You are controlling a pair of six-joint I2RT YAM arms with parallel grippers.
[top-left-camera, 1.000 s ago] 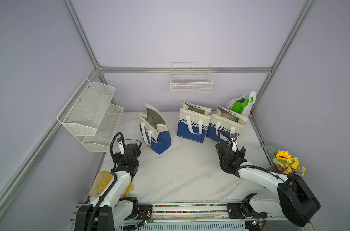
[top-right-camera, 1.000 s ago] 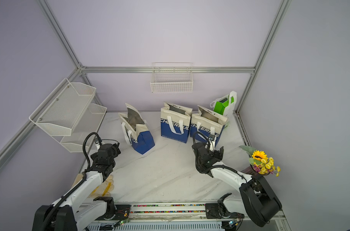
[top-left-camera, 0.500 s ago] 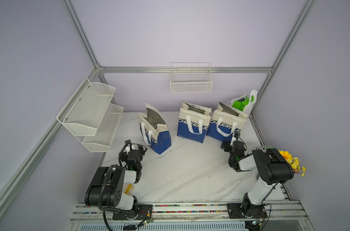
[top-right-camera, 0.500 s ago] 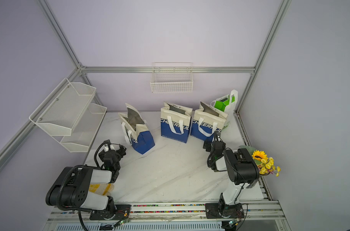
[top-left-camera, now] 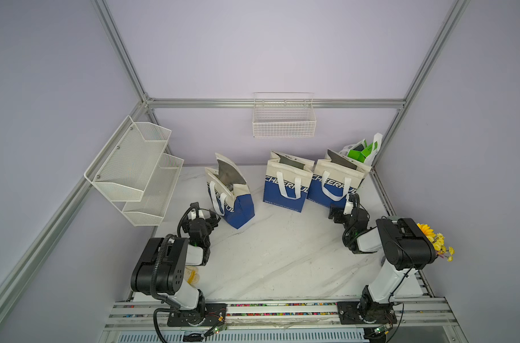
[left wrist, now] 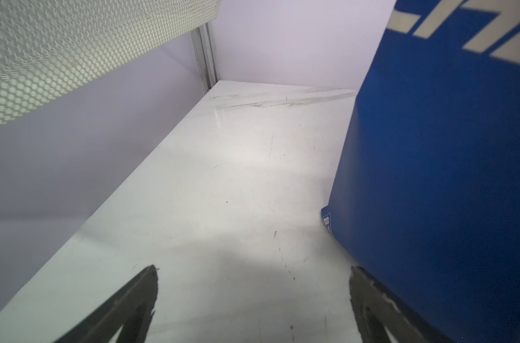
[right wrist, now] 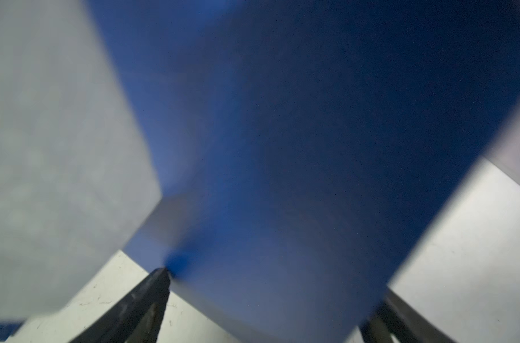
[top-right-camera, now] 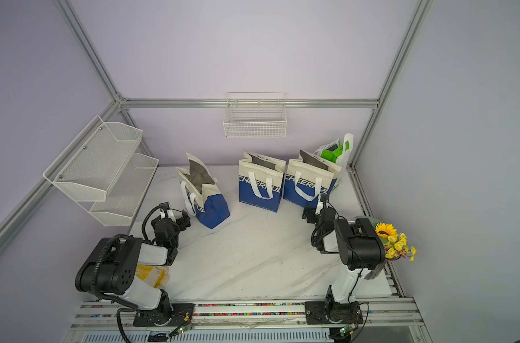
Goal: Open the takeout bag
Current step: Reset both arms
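Left claw (left wrist: 254, 268) spread, wrist view, bag (left wrist: 431, 148) beside

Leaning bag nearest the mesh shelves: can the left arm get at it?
Probably yes: the open left gripper sits right beside the leaning bag, at its blue side, with nothing between them.

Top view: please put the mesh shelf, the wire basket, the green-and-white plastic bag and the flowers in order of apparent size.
1. mesh shelf, clearly the largest.
2. wire basket.
3. green-and-white plastic bag and flowers: they look about alike, so I do not rank them.
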